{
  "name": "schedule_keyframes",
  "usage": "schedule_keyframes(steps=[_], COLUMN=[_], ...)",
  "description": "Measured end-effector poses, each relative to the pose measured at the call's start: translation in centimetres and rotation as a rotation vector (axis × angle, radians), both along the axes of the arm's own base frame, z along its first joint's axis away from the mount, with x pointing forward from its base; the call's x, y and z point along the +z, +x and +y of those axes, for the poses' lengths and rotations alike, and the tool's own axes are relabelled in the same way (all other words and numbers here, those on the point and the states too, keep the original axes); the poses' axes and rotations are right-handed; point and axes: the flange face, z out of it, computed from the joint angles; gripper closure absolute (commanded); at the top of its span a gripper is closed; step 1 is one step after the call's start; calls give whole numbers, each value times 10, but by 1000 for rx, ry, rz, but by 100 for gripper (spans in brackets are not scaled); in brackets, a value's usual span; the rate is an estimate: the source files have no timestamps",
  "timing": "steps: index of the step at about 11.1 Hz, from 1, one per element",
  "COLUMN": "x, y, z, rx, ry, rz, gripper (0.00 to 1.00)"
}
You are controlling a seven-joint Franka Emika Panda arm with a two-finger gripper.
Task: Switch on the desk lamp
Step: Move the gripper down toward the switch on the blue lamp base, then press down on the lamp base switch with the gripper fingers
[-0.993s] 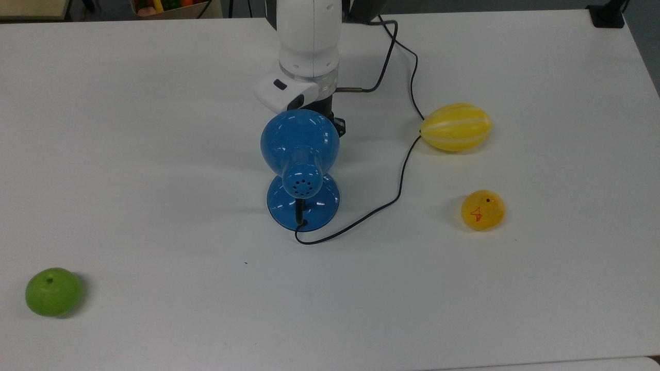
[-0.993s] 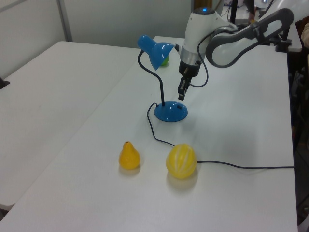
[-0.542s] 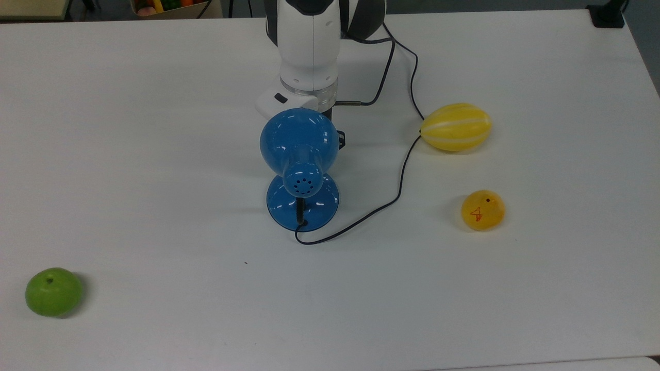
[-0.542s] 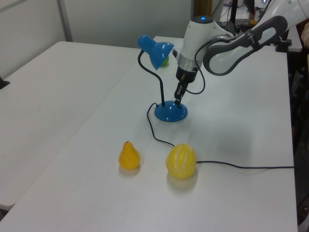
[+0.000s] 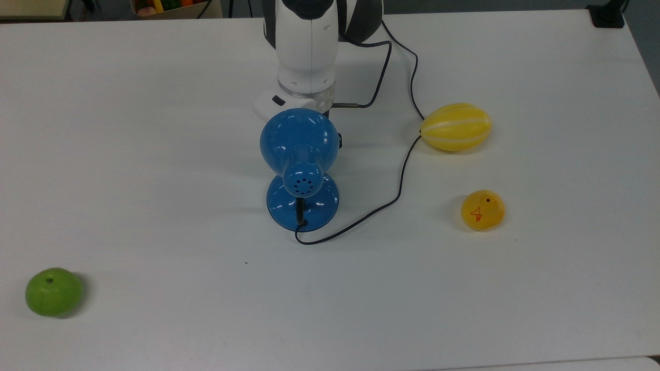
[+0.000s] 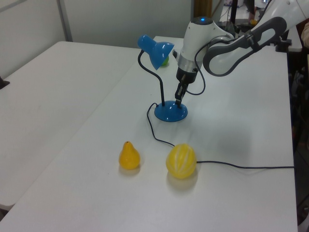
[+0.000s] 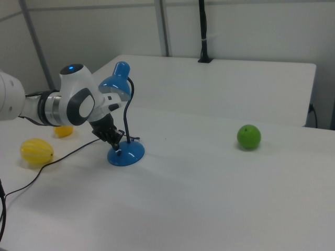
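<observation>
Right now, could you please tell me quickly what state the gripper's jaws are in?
Gripper: jaws look shut, holding nothing, tip down on the desk lamp base.

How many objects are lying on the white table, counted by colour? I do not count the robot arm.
Blue: 1, the glossy blue desk lamp
Yellow: 2, the striped yellow melon and the small yellow-orange pear
Green: 1, the round green apple
Total: 4
</observation>
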Motion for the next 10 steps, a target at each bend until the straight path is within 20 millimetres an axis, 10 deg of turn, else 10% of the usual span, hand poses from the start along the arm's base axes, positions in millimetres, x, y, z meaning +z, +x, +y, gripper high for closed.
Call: schedule_keyframes(steps=[10], x=[-10], y=[1], z=[-5], rx=[-3], ry=[-10], rz=[14], gripper=[100])
